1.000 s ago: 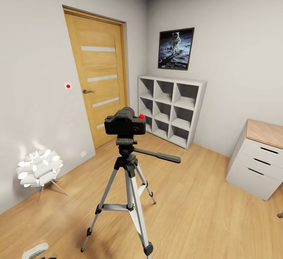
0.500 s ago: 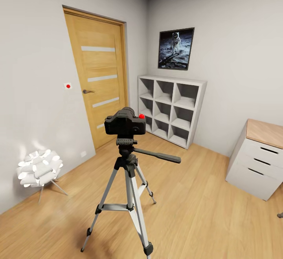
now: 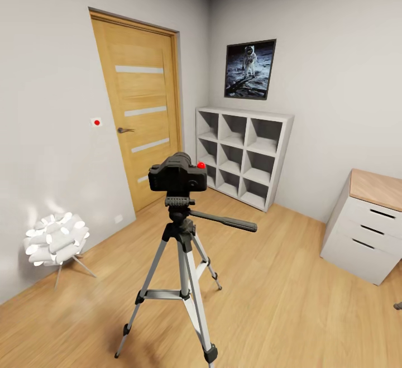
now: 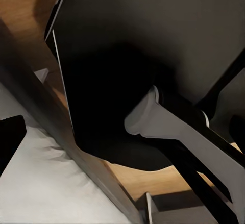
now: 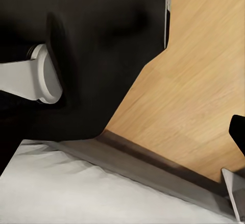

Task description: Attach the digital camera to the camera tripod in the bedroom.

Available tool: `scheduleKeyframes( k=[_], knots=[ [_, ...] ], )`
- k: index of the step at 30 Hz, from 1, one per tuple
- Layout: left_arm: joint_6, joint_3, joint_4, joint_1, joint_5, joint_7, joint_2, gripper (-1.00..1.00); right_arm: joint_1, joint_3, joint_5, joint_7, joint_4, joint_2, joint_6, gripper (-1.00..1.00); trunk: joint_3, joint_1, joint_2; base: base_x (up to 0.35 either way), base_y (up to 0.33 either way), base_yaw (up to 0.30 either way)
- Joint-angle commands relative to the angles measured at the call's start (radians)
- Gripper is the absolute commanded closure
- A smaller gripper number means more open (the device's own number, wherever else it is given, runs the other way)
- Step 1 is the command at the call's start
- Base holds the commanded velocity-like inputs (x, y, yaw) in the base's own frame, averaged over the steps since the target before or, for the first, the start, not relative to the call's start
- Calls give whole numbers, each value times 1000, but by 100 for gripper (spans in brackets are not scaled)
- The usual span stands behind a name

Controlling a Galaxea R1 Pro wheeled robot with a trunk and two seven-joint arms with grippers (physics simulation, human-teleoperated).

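Note:
The black digital camera with its red dot sits upright on the head of the camera tripod, which stands on the plank floor in the middle of the head view. The tripod's long black pan handle points right. Nothing touches the camera. In the left wrist view my left gripper is down by my dark body, with one black fingertip at the picture's edge and nothing between the fingers. My right gripper is likewise low and empty, one fingertip at the edge.
An oak door is at the left and white cube shelves stand behind the tripod. A white drawer chest is at the right and a white floor lamp at the left wall. A grey bed surface lies close below my arms.
A white part of my left arm at the head view's bottom left has dropped out of sight. Camera and tripod have not moved.

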Motion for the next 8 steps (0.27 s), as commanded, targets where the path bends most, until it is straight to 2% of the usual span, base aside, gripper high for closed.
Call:
scheduleKeyframes(
  k=[1, 8],
  knots=[
    [4, 7, 0, -1, -3, -2, 0, -100, 0, -8, 10, 5, -2, 0, 6, -100, -2, 1, -2, 0, 0, 0],
    [4, 7, 0, 0, -3, -2, 0, -100, -1, -8, 10, 5, -3, 1, 5, -100, -2, 1, -2, 0, 0, 0]
  ],
)
